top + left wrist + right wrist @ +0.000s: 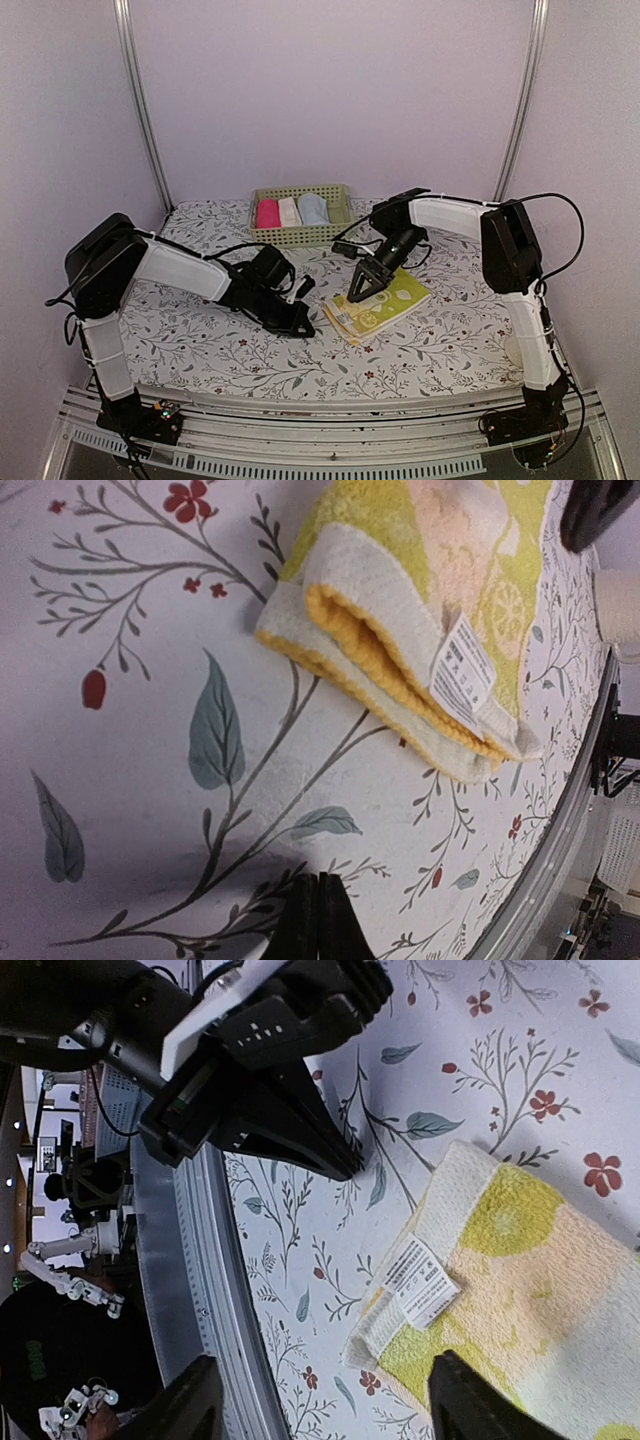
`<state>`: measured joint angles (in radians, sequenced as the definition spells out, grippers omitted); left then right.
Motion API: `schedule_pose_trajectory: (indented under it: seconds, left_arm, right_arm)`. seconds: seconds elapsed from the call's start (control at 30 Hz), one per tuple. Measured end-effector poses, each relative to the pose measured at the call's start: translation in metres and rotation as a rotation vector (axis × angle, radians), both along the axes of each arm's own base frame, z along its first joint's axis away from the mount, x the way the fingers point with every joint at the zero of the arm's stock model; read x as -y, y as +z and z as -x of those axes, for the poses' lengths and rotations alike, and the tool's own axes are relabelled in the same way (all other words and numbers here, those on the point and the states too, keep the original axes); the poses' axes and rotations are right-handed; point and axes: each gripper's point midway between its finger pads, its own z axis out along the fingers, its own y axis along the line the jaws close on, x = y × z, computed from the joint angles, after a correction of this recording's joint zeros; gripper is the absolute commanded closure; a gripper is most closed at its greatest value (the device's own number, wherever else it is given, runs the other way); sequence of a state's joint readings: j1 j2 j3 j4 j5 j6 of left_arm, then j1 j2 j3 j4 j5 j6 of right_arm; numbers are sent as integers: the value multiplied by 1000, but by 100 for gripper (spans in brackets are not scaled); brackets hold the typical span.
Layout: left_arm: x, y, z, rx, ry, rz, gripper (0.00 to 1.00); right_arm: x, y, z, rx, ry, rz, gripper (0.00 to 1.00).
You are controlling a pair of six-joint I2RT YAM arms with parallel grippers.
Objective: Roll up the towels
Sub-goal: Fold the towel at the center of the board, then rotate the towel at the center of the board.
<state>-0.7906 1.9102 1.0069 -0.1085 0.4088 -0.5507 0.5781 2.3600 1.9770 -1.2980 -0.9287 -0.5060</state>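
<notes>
1. My left gripper [302,325] [318,915] has its fingers pressed together with nothing between them. It sits low over the table [200,345], on the near side of the basket [300,238], roughly level with the basket's middle.
2. My right gripper [363,290] [325,1380] has its jaws spread wide and holds nothing. It hangs on the near side of the basket's right end, over the yellow-green towel [398,297] [520,1260].
3. The yellow-green towel lies flat on the table, near and to the right of the basket. It is folded into at least two layers. A white care label [462,665] [420,1280] sticks out at its folded edge.
4. Obstruction: the left gripper's tip points at the towel corner that lies towards the basket's middle. It is close to that corner but apart from it.
5. No other object lies on the towel.
6. The metal rail [330,400] at the table's front edge runs well to the near side of the basket, past both grippers.
7. The basket is a shallow slatted tray standing at the far edge of the table. It holds three items side by side:
   - pink roll [267,213], at the left;
   - cream-white roll [290,211], in the middle;
   - light blue towel [313,209], at the right. It appears rolled, but the top view is too small to confirm this.
8. The right end of the basket holds nothing.
</notes>
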Motion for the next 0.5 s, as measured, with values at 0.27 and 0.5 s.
schedule_pose_trajectory:
  seconds: [0.27,0.5]
  left_arm:
    - [-8,8,2,48,0,0,100]
    - [10,58,-18,202,-41,84,95]
  right_arm:
    - [69,69,-70,243,-207,-81,1]
    - [110,122,-81,569,-298,-84,1]
